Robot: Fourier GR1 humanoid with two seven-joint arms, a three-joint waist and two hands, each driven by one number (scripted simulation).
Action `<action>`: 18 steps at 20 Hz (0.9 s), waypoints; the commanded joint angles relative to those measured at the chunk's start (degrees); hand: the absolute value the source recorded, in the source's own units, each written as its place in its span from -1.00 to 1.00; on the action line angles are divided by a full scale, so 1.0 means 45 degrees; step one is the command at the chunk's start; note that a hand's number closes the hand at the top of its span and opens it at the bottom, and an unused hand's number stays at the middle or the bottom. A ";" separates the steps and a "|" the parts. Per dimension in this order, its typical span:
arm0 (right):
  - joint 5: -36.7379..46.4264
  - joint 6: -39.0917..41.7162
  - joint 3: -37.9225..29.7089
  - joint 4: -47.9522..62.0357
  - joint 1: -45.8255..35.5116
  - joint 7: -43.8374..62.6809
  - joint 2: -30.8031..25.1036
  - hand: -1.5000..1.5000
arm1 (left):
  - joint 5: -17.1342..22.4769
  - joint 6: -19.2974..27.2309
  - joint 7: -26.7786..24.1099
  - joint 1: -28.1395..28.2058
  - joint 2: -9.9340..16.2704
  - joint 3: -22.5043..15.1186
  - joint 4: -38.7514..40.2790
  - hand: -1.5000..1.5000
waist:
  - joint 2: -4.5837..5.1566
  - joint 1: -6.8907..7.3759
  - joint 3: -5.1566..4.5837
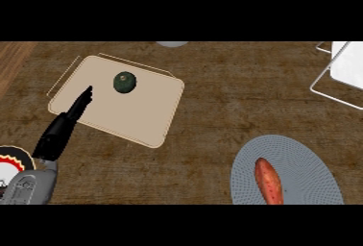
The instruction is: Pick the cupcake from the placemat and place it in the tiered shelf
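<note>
Counter: a brown, mottled wooden counter top (212, 115) fills the view.
Target area: a beige, rounded-square placemat (135, 115) lies far-left on the counter, turned at a slight angle.
Thing on the placemat: a small, dark green rounded object (125, 82) sits toward the placemat's far side. It does not look like a cupcake; it reads more like an avocado or similar fruit, but it is the cupcake.
Left hand: the black left hand (71, 115) comes in from the near-left, its fingers straight and together, not curled round anything. The fingertips lie over the placemat, just beside the dark green object on its near-left, apart from it.
Right hand: does not show.
Destination: a white wire-framed shelf (344, 69) shows only in part at the far-right edge, well apart from the placemat.
Other things: a grey, round woven mat (312, 163) at near-right carries an orange-red, elongated sweet potato (269, 181); a patterned plate rim (18, 158) shows at the near-left edge.
Handling, as a judgement: the object is probably light, smooth and rounded, so it may roll or slip; taking it across its widest middle, thumb against fingers, seems safest.
</note>
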 commanded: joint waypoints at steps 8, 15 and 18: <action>-0.2230 -0.2087 -0.1934 -0.0040 0.1226 -0.1551 -0.0354 -1.00 | 0.0088 -0.0323 0.0170 0.0940 0.0029 -0.0086 -0.1040 0.00 | -0.0014 0.0119 0.0024; -0.3714 -0.5083 -0.2905 -0.1987 0.1116 -0.3408 0.0267 -1.00 | 0.0124 -0.0114 -0.0489 0.0869 0.0169 0.0432 -0.0098 0.00 | -0.0139 -0.0274 0.0001; -0.3716 -0.4974 -0.2835 -0.2589 0.0822 -0.2322 -0.0319 -1.00 | -0.0152 0.0033 -0.0097 0.0864 -0.0040 0.0127 -0.0477 0.00 | -0.0223 -0.0405 -0.0017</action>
